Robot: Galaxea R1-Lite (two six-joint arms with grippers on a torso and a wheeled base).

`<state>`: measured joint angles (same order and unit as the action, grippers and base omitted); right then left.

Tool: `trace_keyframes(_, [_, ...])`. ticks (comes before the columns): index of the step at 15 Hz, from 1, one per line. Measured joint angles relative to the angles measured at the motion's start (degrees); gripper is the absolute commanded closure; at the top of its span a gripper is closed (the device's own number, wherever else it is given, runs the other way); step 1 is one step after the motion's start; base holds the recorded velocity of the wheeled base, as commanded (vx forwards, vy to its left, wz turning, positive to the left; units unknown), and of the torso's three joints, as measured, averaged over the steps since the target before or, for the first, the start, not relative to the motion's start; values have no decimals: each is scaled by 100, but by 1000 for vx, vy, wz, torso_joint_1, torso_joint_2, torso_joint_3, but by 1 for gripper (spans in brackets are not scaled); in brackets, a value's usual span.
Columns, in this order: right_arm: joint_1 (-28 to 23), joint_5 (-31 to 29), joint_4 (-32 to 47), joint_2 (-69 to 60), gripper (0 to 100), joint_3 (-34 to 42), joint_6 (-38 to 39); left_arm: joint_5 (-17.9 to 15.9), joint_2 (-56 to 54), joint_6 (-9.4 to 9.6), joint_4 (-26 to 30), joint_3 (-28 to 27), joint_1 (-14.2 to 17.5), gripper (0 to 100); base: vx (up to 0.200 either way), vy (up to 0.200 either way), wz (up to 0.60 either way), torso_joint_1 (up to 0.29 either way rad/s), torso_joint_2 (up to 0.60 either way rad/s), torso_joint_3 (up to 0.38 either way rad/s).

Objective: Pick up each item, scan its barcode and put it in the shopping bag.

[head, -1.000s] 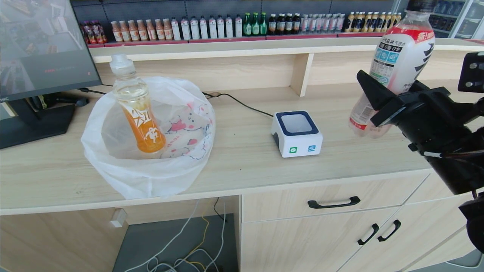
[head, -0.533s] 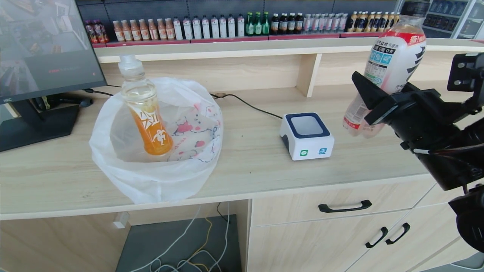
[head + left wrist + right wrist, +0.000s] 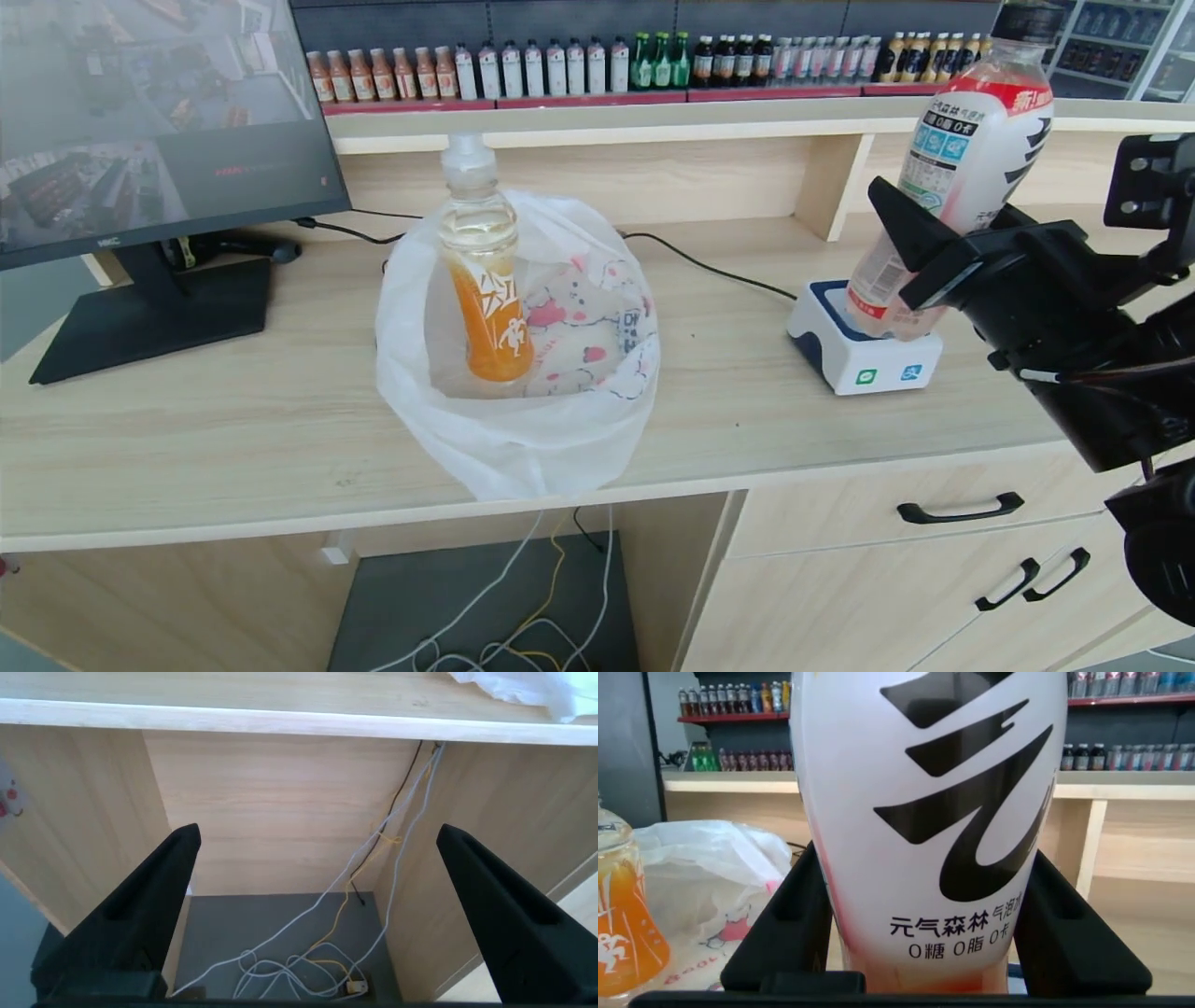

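Right pincer (image 3: 938, 238) clamped on white-labelled bottle (image 3: 971, 131), base just above or on scanner (image 3: 864, 359) toward right front edge of desk (image 3: 233, 439); orange bottle (image 3: 490, 308) already standing in shopping bag (image 3: 523, 448) at mid front edge; judged roughly halfway, with scan and bagging of held bottle left.

Item in hand: pink drink bottle (image 3: 962, 159), white label with black strokes, dark cap. Clamped at mid-body in the right gripper (image 3: 943, 247), cap up, slightly tilted, base over the scanner (image 3: 864, 359); contact cannot be told. Scanner: white cube, dark blue top frame, on the counter (image 3: 233, 439). Shopping bag (image 3: 523, 448): white translucent plastic, mouth open, on the counter, well apart from the scanner. Orange drink bottle (image 3: 490, 308): standing inside the bag, neck above its rim
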<state>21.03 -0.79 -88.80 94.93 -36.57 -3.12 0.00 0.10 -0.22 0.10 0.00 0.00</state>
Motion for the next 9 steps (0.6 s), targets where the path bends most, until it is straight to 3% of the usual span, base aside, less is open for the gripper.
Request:
trace_keyframes(5, [24, 20, -16, -85, 100, 33, 0, -2, 0, 0, -2, 0, 0, 0, 0, 200, 0, 1, 6, 1])
trace_keyframes(9, [50, 44, -11, -135, 100, 24, -2, 0, 0, 0, 0, 0, -2, 0, 0, 0, 0, 0, 0, 0])
